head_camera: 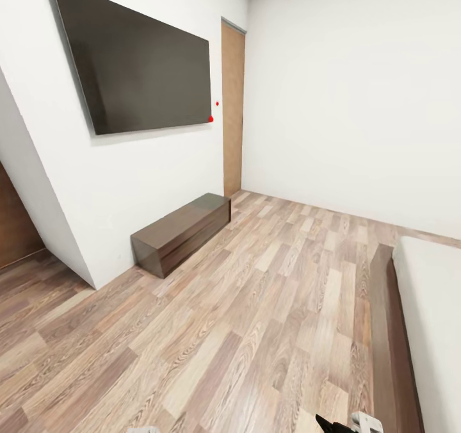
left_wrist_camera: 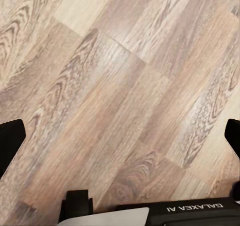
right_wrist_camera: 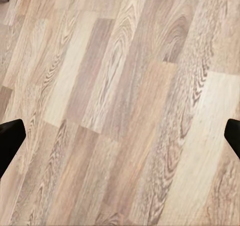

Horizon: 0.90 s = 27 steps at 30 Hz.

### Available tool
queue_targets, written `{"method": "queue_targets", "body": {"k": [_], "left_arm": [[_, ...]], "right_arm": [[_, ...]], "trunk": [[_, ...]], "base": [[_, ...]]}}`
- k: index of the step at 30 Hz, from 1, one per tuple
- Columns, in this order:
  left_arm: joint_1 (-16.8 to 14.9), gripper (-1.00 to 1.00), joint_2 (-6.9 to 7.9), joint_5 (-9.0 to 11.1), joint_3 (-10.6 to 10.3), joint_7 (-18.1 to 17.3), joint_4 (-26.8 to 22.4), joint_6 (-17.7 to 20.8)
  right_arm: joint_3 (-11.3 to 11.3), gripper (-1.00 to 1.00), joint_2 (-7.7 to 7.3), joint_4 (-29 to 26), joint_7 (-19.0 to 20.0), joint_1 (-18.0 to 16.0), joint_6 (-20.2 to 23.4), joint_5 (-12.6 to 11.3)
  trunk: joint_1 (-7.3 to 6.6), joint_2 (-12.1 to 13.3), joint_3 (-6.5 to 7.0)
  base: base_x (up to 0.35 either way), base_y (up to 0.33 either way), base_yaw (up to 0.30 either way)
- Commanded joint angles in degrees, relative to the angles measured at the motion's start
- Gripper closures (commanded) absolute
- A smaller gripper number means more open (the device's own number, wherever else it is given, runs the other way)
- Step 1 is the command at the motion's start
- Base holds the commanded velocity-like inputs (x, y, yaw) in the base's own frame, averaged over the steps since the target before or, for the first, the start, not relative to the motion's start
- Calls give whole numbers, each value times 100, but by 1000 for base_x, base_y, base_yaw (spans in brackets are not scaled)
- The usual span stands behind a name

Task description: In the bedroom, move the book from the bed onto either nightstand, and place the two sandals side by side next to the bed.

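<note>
In the head view, going from the left, a brown door (head_camera: 11, 221) edged in at the far left, then a jutting white wall (head_camera: 128, 177) carried a large dark television (head_camera: 137, 61) with two small red dots at its lower right corner. Below it a long, low dark dresser (head_camera: 182, 233) lay on the floor against that wall, its long axis running along the wall toward a narrow wooden door (head_camera: 233, 109) in the corner. A plain white wall closed the room beyond.

At the right edge stood the bed (head_camera: 432, 330), the one task thing in sight: a pale mattress over a dark brown frame rail, its long side running from the near right foreground away toward the far wall. At the bottom edge, just beside the bed frame, a black and white part of the right arm (head_camera: 349, 424) poked in.

The wrist views gave what the head view did not. In the left wrist view, the left hand (left_wrist_camera: 120, 136) hung released over bare planks, with black fingertips (left_wrist_camera: 10, 138) set wide at either side and a black-and-white robot part lettered "GALAXEA AI" (left_wrist_camera: 192, 208) below it. The right hand (right_wrist_camera: 120, 136) was likewise spread open over the floor, fingertips (right_wrist_camera: 10, 138) far apart, nothing between them.

The floor (head_camera: 224, 330) was light-brown wood plank with mixed pale and darker boards, strongly grained.
</note>
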Motion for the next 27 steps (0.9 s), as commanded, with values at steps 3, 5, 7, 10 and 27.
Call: {"method": "queue_targets", "body": {"k": [3,5,7,10,27], "left_arm": [[-5,-100,6,20,44,-32,8,-8],[-5,-100,7,21,45,-31,8,-8],[-5,-100,8,22,45,-33,8,-8],[-5,-100,8,22,45,-33,8,-8],[-5,-100,8,22,45,-35,8,-7]], "right_arm": [[48,-100,2,26,31,-11,-47,-44],[48,-100,1,26,31,-11,-48,-46],[48,-100,3,26,30,-11,-49,-49],[48,-100,3,26,30,-11,-49,-49],[48,-100,1,26,41,-11,-49,-45]], "trunk": [[3,-3,-6],[3,-3,-6],[3,-3,-6],[3,-3,-6],[3,-3,1]], "base": [[333,0,0],[334,0,0],[333,0,0],[333,0,0],[333,0,-27]]}}
